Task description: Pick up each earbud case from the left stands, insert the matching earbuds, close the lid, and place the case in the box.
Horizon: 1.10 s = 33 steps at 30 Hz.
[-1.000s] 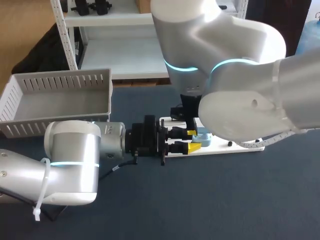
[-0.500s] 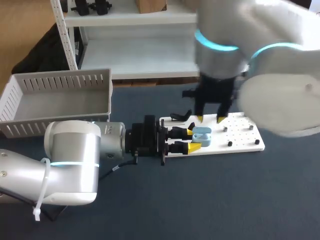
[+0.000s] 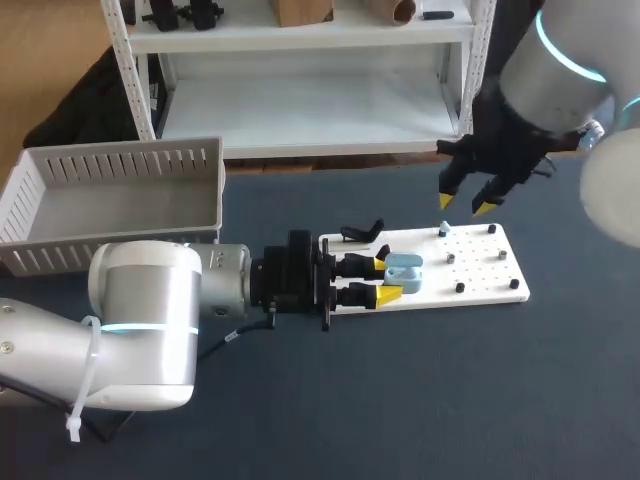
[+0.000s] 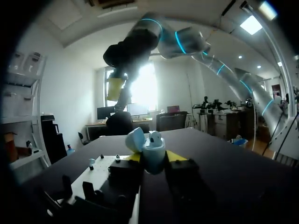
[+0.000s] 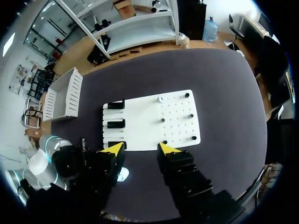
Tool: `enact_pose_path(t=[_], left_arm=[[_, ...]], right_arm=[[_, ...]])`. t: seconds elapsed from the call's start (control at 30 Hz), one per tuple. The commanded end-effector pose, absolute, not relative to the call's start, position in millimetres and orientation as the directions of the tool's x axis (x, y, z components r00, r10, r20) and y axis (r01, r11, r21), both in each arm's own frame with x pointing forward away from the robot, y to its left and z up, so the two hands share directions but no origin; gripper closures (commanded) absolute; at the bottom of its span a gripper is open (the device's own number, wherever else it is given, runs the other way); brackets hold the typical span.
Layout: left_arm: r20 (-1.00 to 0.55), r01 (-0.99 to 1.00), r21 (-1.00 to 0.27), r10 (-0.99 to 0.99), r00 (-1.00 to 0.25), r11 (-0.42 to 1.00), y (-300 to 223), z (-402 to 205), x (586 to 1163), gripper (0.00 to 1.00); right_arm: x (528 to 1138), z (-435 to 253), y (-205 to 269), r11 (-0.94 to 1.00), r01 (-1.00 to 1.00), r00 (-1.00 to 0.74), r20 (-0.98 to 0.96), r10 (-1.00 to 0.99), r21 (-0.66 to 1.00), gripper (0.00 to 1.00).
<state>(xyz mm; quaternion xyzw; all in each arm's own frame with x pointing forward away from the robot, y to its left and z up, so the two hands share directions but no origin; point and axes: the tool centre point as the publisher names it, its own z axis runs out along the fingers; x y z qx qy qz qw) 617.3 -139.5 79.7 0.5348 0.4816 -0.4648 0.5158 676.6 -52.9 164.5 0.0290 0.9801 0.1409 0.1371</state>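
A pale blue earbud case (image 3: 405,270) with its lid up sits between the yellow tips of my left gripper (image 3: 387,280), which is shut on it just above the near left part of the white board (image 3: 485,285). In the left wrist view the open case (image 4: 152,145) stands upright between the fingers (image 4: 176,156). My right gripper (image 3: 464,204) hangs open and empty above the board's far edge. From the right wrist view, the right gripper (image 5: 140,149) looks down on the board (image 5: 154,121) and its black stands (image 5: 116,124). A small pale piece (image 3: 444,229) sits on a far peg.
A white slatted box (image 3: 120,200) stands at the table's back left, also seen as the box (image 5: 65,93) from the right wrist. One black stand (image 3: 360,233) sits at the board's far left corner. Several small pegs (image 3: 459,287) dot the board. Dark table surface lies in front.
My right arm has lifted away from the case and swung to the back right, off the board's middle. The left arm and the case have not moved.
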Motion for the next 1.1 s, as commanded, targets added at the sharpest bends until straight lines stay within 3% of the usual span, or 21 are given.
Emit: enact_pose_path(t=[0.03, 0.27, 1.1], left_arm=[[-0.994, 0.994, 0.105, 0.036, 0.105, 0.000, -140.7, 79.2, 617.2, 1.00], [-0.994, 0.994, 0.105, 0.036, 0.105, 0.000, -140.7, 79.2, 617.2, 1.00], [-0.994, 0.994, 0.105, 0.036, 0.105, 0.000, -140.7, 79.2, 617.2, 1.00]], right_arm=[[708.1, 149.4, -47.1, 0.966, 0.038, -0.969, -0.227, 0.099, 0.257, 0.55], [733.7, 124.1, -44.4, 0.969, 0.097, -0.975, -0.173, 0.138, 0.226, 0.51], [760.2, 62.8, -63.5, 0.949, 0.205, -0.971, -0.076, 0.229, 0.240, 0.56]])
